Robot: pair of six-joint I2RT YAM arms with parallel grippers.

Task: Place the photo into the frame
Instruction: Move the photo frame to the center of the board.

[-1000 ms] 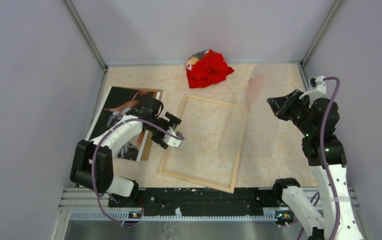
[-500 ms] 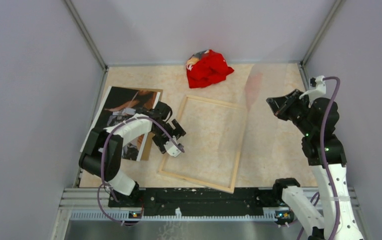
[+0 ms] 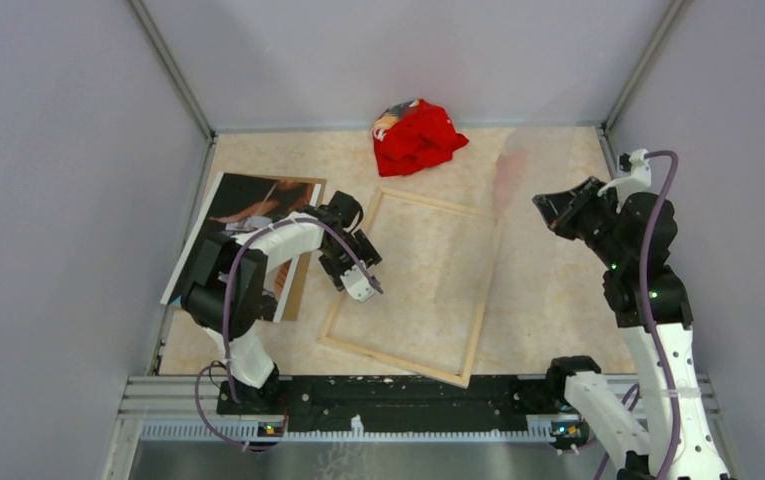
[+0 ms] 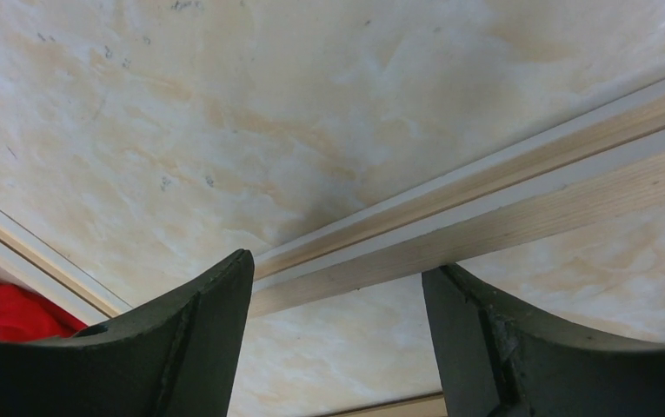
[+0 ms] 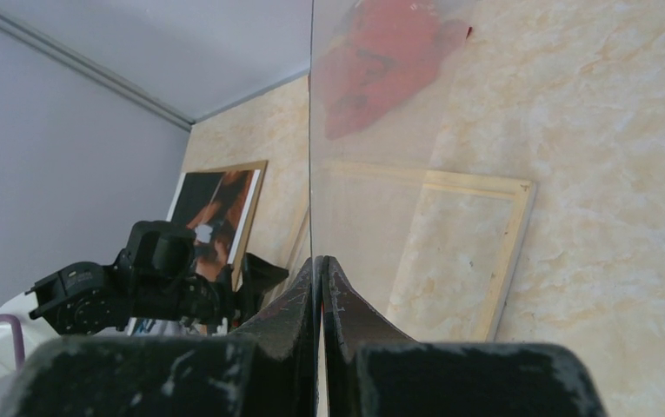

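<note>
Pale wood frame (image 3: 436,203) lay flat, long axis running away from the arms. Left gripper (image 3: 361,272) straddled its left rail, jaws wide apart, gripping nothing. Photo (image 3: 248,205) lay face up just left of the frame, nearest that arm. Right gripper (image 5: 320,265) was clamped on the clear pane (image 5: 372,130), held upright. No readable writing.

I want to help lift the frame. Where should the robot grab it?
On the frame, take the left rail from straight above. It lies flat, so only its narrow raised rails fit a grip; the open left gripper straddles that rail.
</note>
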